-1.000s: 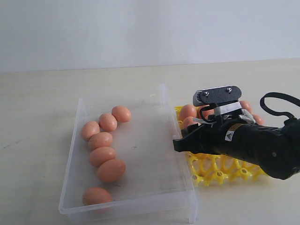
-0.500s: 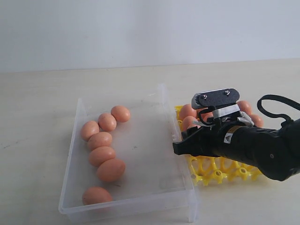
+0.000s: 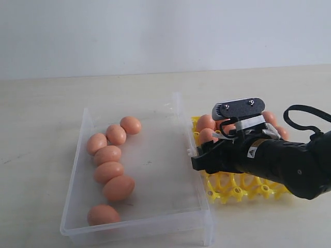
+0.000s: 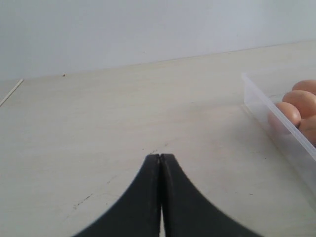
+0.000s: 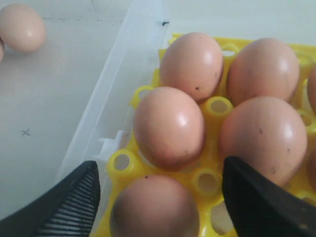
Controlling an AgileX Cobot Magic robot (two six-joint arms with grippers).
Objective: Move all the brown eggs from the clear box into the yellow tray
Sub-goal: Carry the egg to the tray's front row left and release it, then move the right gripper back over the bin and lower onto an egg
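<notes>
My right gripper [image 5: 159, 167] spread wide, released, an egg [image 5: 154, 210] loose between its jaws in the yellow tray [image 3: 234, 190] right of centre, seven brown eggs [image 3: 108, 172] I count in the clear box [image 3: 160, 155] left of centre, left gripper [image 4: 160, 158] clenched

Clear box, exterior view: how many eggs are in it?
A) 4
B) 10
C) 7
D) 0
C: seven eggs lie in a loose row along the left side of the box.
</notes>
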